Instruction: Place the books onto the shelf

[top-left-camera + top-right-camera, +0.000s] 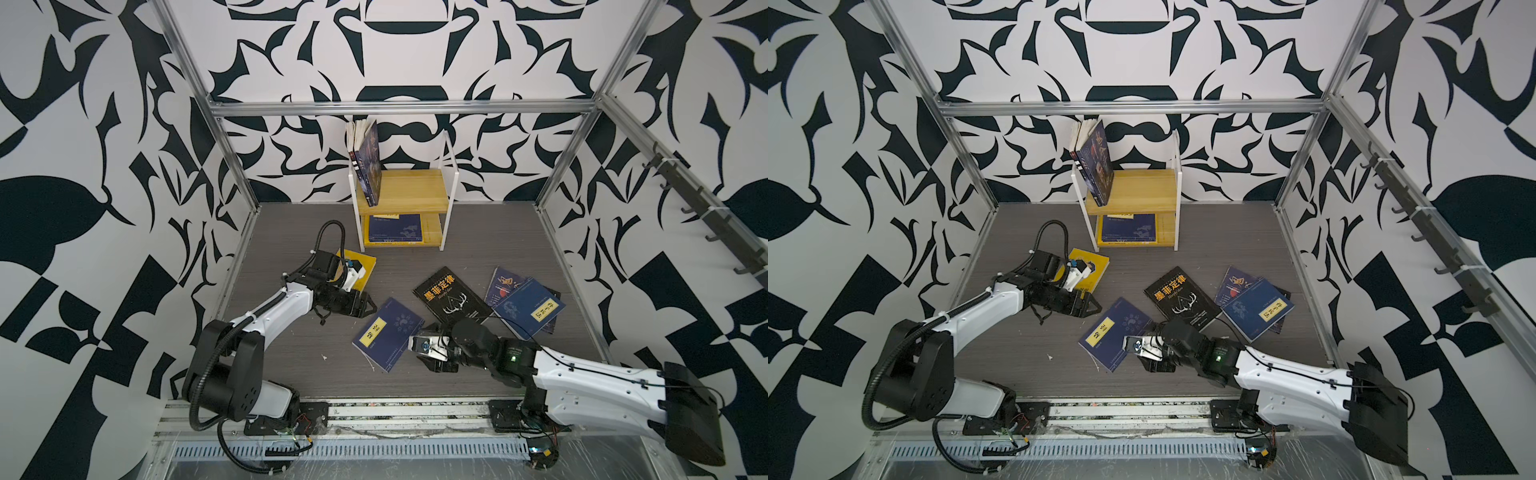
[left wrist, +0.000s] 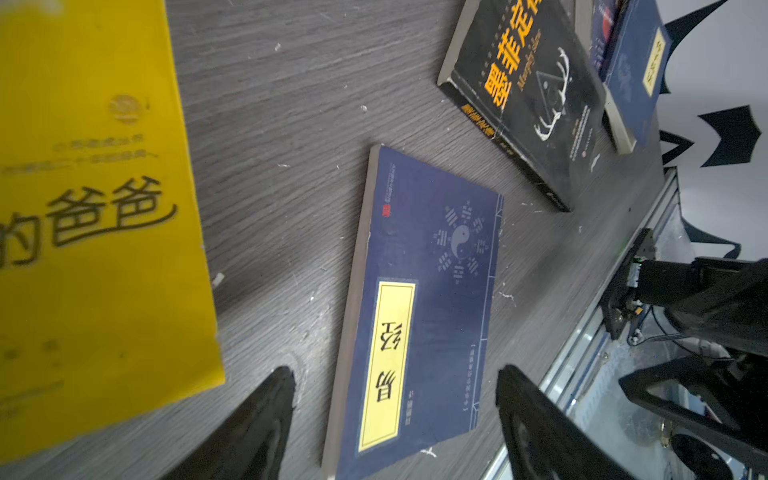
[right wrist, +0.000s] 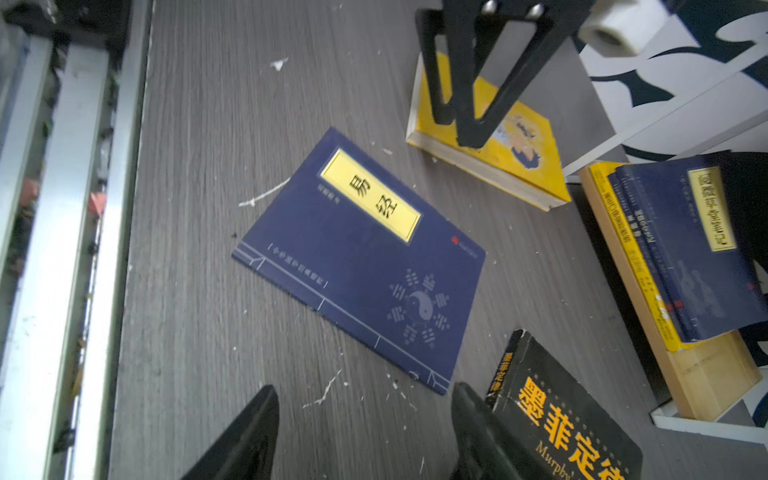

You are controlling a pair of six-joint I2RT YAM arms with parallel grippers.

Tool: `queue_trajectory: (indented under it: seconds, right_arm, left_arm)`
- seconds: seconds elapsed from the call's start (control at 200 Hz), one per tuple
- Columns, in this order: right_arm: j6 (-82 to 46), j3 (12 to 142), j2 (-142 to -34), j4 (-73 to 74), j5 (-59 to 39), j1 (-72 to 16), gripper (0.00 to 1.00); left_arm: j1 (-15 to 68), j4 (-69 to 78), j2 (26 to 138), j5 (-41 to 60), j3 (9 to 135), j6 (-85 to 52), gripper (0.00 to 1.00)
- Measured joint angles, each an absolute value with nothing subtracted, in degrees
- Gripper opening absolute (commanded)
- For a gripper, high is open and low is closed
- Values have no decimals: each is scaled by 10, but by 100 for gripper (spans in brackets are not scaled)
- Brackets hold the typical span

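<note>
A navy book with a yellow label (image 1: 388, 332) (image 1: 1115, 332) lies flat mid-floor. My left gripper (image 1: 370, 305) (image 2: 395, 370) is open just left of its far corner, holding nothing. My right gripper (image 1: 432, 347) (image 3: 365, 388) is open at the book's right corner, beside the black book with antlers (image 1: 451, 297) (image 3: 561, 419). A yellow book (image 1: 365, 266) (image 2: 95, 208) lies under the left wrist. More navy books (image 1: 530, 307) are piled at the right. The shelf (image 1: 415, 191) has upright books (image 1: 368, 166) on its top board and flat books (image 1: 395, 228) below.
Patterned walls and aluminium frame posts (image 1: 232, 158) enclose the grey floor (image 1: 291, 357). A metal rail (image 1: 395, 419) with both arm bases runs along the front edge. Small white scraps lie scattered on the floor. The right part of the shelf's top board is bare.
</note>
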State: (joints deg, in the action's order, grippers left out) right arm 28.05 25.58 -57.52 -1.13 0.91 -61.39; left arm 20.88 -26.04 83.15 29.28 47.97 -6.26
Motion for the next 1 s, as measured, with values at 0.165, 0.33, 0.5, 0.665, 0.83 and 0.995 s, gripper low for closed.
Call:
queue_trajectory:
  seconds: [0.165, 0.33, 0.5, 0.665, 0.83, 0.995]
  right_arm:
    - [304, 238, -624, 16, 34, -621, 70]
    - [325, 235, -666, 56, 48, -625, 71]
    - [351, 235, -705, 93, 62, -628, 71]
    - [382, 235, -737, 120, 72, -628, 71]
    - [422, 237, -779, 156, 88, -631, 71]
    - [463, 244, -820, 217, 103, -633, 71]
  left_arm:
    - [218, -245, 862, 278, 480, -104, 78]
    - [235, -232, 888, 269, 480, -135, 77]
    - [253, -225, 912, 266, 480, -156, 70]
    - [267, -219, 922, 256, 480, -171, 53]
    - [276, -219, 939, 250, 480, -179, 39]
    - [280, -218, 949, 244, 480, -184, 19]
